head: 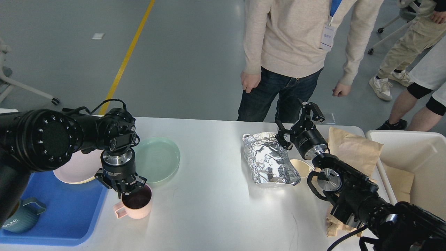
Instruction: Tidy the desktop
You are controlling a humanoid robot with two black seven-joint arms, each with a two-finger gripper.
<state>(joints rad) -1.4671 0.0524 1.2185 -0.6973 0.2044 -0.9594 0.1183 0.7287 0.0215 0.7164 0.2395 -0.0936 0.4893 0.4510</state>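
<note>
Head view. Your left claw point(127, 190) points straight down at the near-left part of the desk point(209, 205) and is pinched narrow on the far-left rim of the pink mug point(137, 205). The mug stands just beside the blue tray point(66, 219), which overhangs the desk's left edge. It is upright, and whether its base is on the desk or just off it cannot be told from here. Its handle sticks out toward the tray.

In the tray sit a teal mug point(21, 216) at the near-left and a pink plate point(75, 167) at the far end. A green plate point(156, 158) lies on the desk just beyond the pink mug.

To do this step well, keep the wrist vertical so the mug hangs level. Raise it enough for the base to clear the tray's lip, then carry it left into the bare blue floor between the teal mug and the pink plate. A rim pinch lets the mug swing, so move slowly and lower it until it rests before letting go.

Your right claw point(294, 120) is spread wide and empty near the far-right edge, above the foil bag point(268, 160). A small cream cup point(299, 166) and brown paper bag point(352, 150) lie beside it, with the white bin point(411, 157) off the right edge. Leave that arm parked.
</note>
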